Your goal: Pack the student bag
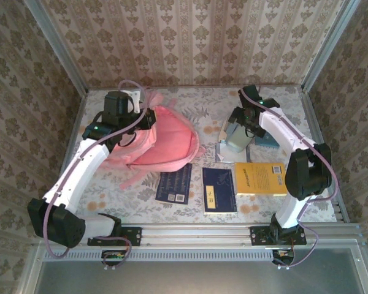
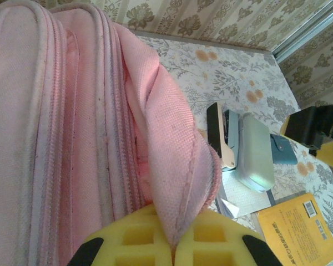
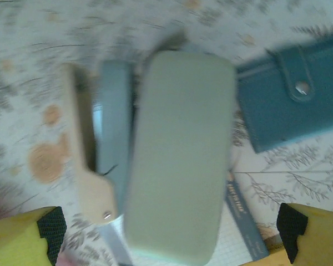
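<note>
Near edge of the surface [image 1: 110,196]: three books in a row, navy booklet [image 1: 175,184] on the left, navy book [image 1: 219,190] with a yellow label in the middle, yellow book [image 1: 259,177] on the right; the last two sit just beside each other. Beyond the booklet, left of centre, the student bag [image 1: 162,141] is held open, pink, with a strap trailing toward the near-left. Left tool [image 2: 173,244] is at the far side of the bag's opening, clamped tight on a fold of the pink fabric; in the wrist view the fold runs down between the yellow pads [image 2: 139,238]. On the right side, beyond the yellow book, right tool [image 3: 171,227] hangs over a pale grey-green case [image 3: 180,155] with its jaws wide, one finger on either side and no contact visible. The case rests on a white grid sheet [image 2: 241,194]. A beige-and-blue item [image 3: 97,166] lies against the case's left; type unclear. Teal wallet [image 3: 291,105] with a snap tab is just beside the case on its right; contact unclear. The patterned wall [image 1: 196,37] is behind.
</note>
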Controlling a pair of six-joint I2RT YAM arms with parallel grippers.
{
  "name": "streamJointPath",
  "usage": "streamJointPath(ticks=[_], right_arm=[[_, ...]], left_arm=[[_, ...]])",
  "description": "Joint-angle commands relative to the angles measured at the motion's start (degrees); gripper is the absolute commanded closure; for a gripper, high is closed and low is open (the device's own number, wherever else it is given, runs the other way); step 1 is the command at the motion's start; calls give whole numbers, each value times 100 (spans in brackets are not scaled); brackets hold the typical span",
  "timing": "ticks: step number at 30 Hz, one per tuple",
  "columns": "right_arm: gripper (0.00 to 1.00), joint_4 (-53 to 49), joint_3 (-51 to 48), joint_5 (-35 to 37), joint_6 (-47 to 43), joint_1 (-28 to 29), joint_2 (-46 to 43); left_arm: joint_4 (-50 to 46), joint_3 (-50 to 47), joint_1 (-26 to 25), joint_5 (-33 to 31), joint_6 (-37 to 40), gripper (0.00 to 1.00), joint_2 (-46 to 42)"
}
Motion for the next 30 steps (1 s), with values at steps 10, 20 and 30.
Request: streamJointPath(ticks=[10, 20, 30], right_arm=[[0, 232, -184, -586, 1208, -159, 1122], [18, 825, -449, -841, 1219, -208, 1276], [24, 654, -616, -246, 743, -139, -17]], left_arm=[[565, -7, -227, -128, 135, 100, -518], [564, 2, -227, -135, 148, 100, -459], [382, 217, -227, -172, 234, 100, -391]])
